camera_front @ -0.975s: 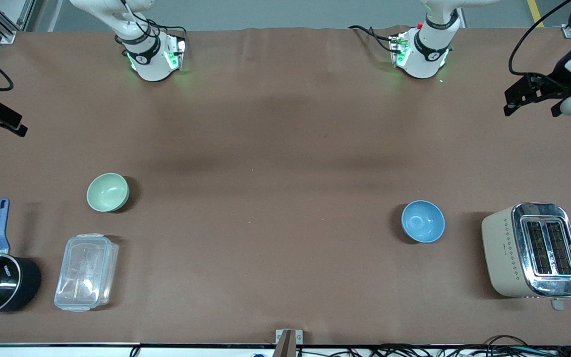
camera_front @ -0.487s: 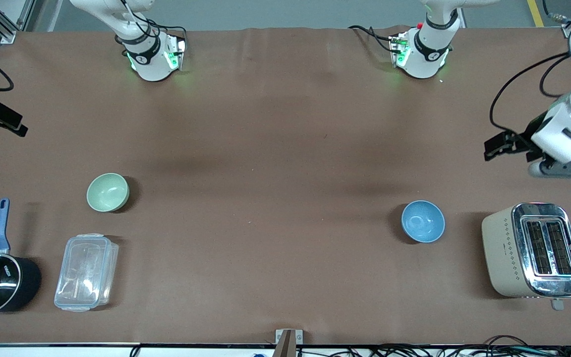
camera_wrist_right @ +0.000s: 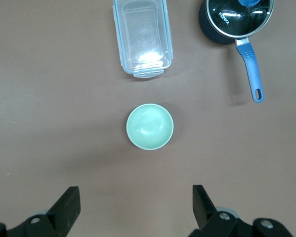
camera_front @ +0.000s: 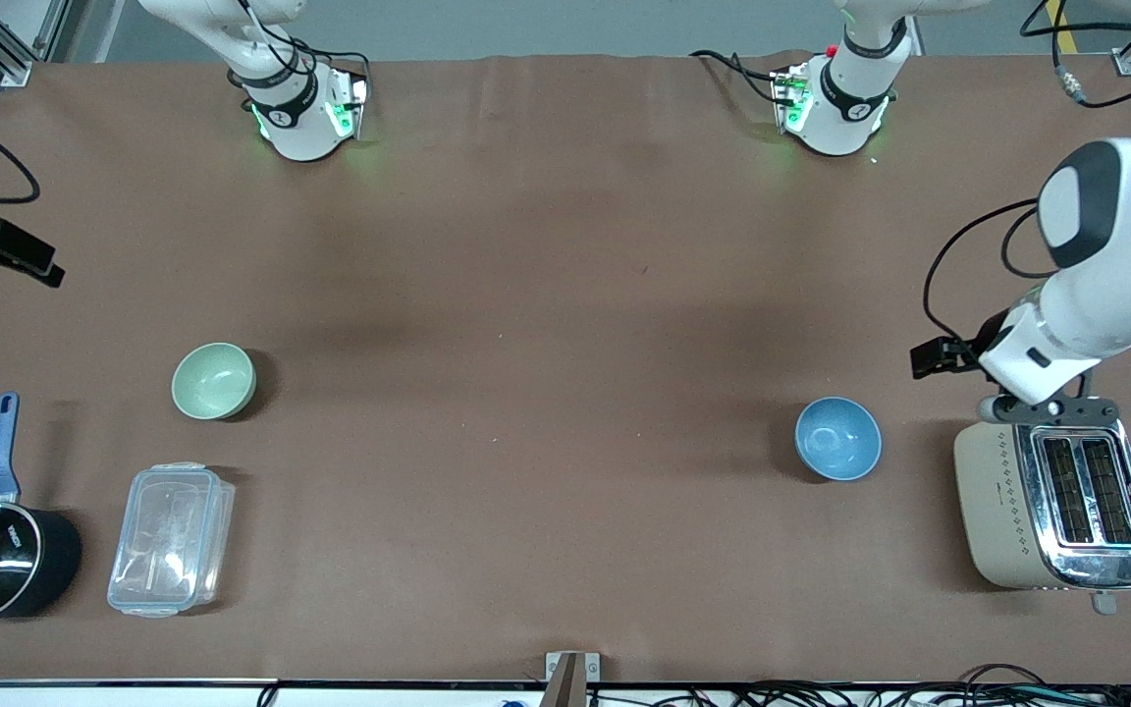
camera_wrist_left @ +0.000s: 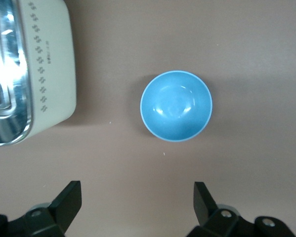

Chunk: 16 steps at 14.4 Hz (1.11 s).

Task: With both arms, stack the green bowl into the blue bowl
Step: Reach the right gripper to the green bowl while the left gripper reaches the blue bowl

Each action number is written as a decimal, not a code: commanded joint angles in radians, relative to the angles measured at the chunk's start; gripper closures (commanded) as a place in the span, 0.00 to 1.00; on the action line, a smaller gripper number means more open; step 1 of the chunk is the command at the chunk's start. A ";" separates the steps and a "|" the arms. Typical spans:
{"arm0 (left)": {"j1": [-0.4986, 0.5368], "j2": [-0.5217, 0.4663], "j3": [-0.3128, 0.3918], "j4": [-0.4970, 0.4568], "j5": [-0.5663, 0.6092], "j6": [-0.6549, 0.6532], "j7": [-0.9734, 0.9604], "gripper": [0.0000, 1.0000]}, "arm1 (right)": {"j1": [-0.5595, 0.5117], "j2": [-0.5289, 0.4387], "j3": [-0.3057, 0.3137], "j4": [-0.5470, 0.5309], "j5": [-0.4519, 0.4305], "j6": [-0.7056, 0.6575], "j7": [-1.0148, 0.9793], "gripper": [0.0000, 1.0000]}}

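Observation:
The green bowl (camera_front: 214,380) sits upright and empty on the brown table toward the right arm's end; it also shows in the right wrist view (camera_wrist_right: 149,126). The blue bowl (camera_front: 837,438) sits upright and empty toward the left arm's end, beside the toaster; it also shows in the left wrist view (camera_wrist_left: 176,105). My left gripper (camera_front: 939,357) is open and empty, up in the air over the table close to the blue bowl and toaster; its jaws (camera_wrist_left: 137,200) stand wide apart. My right gripper (camera_front: 26,260) is open and empty, high over the table edge, well apart from the green bowl; in its wrist view (camera_wrist_right: 135,207) the jaws stand wide apart.
A beige toaster (camera_front: 1056,496) stands beside the blue bowl, also in the left wrist view (camera_wrist_left: 34,64). A clear lidded container (camera_front: 171,538) and a black saucepan with a blue handle (camera_front: 1,560) sit nearer the front camera than the green bowl, also in the right wrist view (camera_wrist_right: 142,37) (camera_wrist_right: 236,19).
The left arm has swung down from the table's edge to beside the toaster and blue bowl. The right gripper has shifted slightly. Both bowls have stayed put.

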 commanded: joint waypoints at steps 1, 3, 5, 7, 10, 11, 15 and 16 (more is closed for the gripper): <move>-0.001 0.028 -0.002 -0.031 0.019 0.055 -0.013 0.00 | -0.040 -0.014 0.006 -0.129 -0.002 0.104 -0.059 0.00; -0.001 0.063 0.000 -0.032 0.019 0.081 -0.013 0.00 | -0.054 -0.012 0.006 -0.217 -0.002 0.196 -0.065 0.00; 0.001 0.104 0.001 -0.046 0.019 0.136 -0.013 0.00 | -0.066 0.014 0.004 -0.275 -0.003 0.273 -0.067 0.00; 0.001 0.153 0.001 -0.055 0.017 0.206 -0.013 0.00 | -0.077 0.072 0.004 -0.285 -0.007 0.313 -0.071 0.00; -0.001 0.222 0.001 -0.058 0.017 0.288 -0.015 0.06 | -0.129 0.184 0.004 -0.286 -0.008 0.397 -0.134 0.00; 0.002 0.238 0.001 -0.058 0.017 0.307 -0.015 0.09 | -0.134 0.216 0.004 -0.286 -0.008 0.420 -0.142 0.01; 0.018 0.301 0.001 -0.058 0.017 0.374 -0.013 0.22 | -0.166 0.305 0.004 -0.376 -0.008 0.612 -0.162 0.01; 0.019 0.307 0.001 -0.058 0.017 0.382 -0.013 0.25 | -0.166 0.317 0.004 -0.412 -0.008 0.664 -0.166 0.01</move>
